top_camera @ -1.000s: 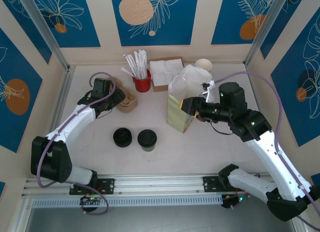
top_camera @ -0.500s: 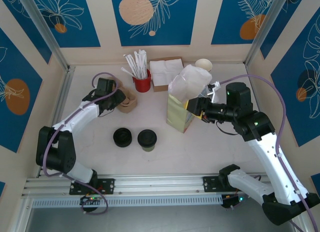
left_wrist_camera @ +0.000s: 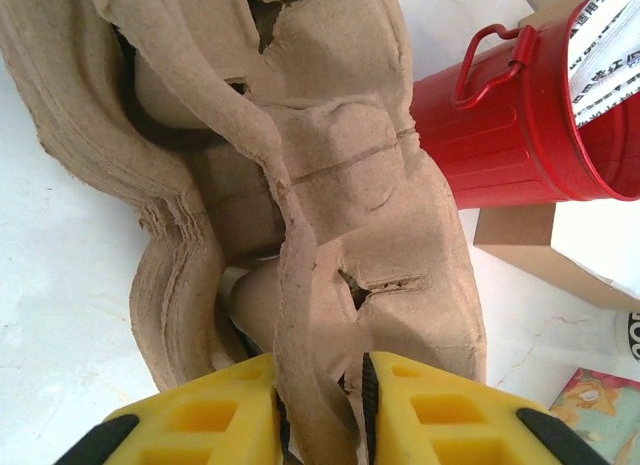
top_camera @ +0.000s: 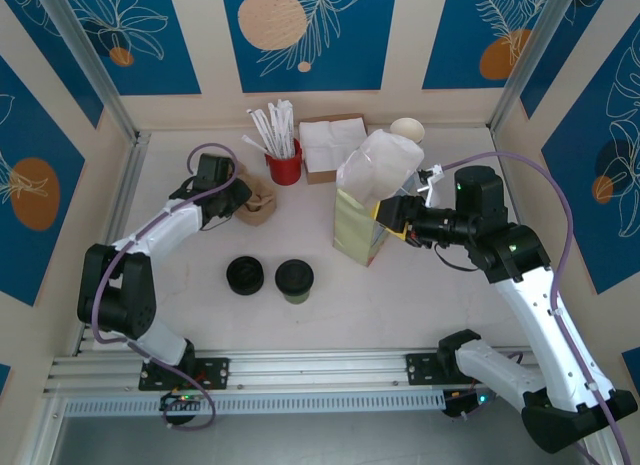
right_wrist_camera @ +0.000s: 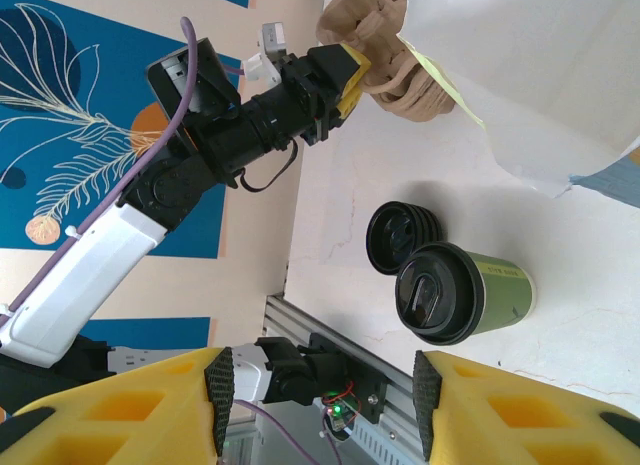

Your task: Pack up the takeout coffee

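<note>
is closing on the pulp cup carrier (left_wrist_camera: 380,185) at upper left with narrow left fingers (left_wrist_camera: 200,425), likely to seat the takeout coffee (top_camera: 294,280) standing lower centre, with right fingers (right_wrist_camera: 130,405) wide and empty.

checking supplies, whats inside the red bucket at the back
White paper-wrapped sticks stand in the red bucket, fanning above its rim. Its wall hides their lower ends and anything else at the bottom.
</note>
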